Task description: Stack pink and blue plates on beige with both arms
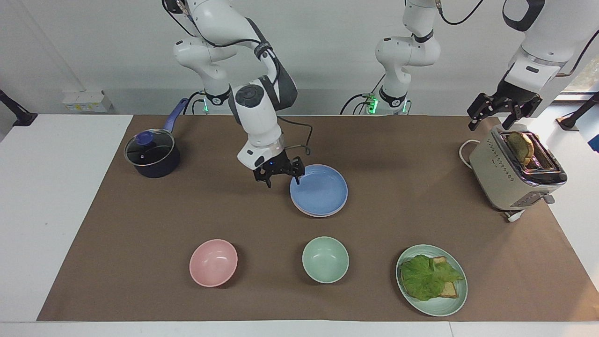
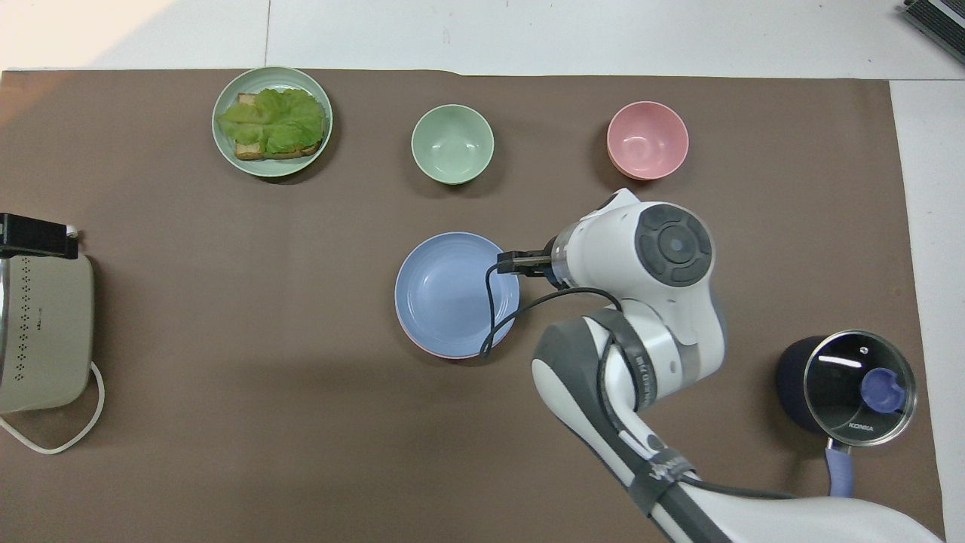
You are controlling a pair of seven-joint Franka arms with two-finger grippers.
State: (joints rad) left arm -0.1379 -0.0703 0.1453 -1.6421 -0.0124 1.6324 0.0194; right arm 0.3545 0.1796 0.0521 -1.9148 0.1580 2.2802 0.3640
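Facing and overhead views of the desk [image 1: 56,210], which carries a brown mat. At the centre of both frames the blue plate [image 1: 319,189] lies on top of the pink plate [image 2: 422,348], of which only a thin rim shows under the blue one's edge; whether a beige plate lies beneath them cannot be told.

The right pincer [image 1: 279,174] hangs well above the mat at the stack's edge, left of centre in the facing view, its two fingers spread wide and holding nothing. In the overhead view the right arm's wrist hides most of it.

The left pincer [image 1: 497,113] waits at the upper right of the facing view, over the toaster [image 1: 514,171], fingers apart and empty. A slice of bread [image 1: 520,146] stands in the toaster's slot.

Along the lower part of the facing view stand a pink bowl [image 1: 213,262], a green bowl [image 1: 325,259] and a green plate [image 1: 449,305] with lettuce and bread. A lidded saucepan [image 1: 152,153] stands at the left of the facing view.
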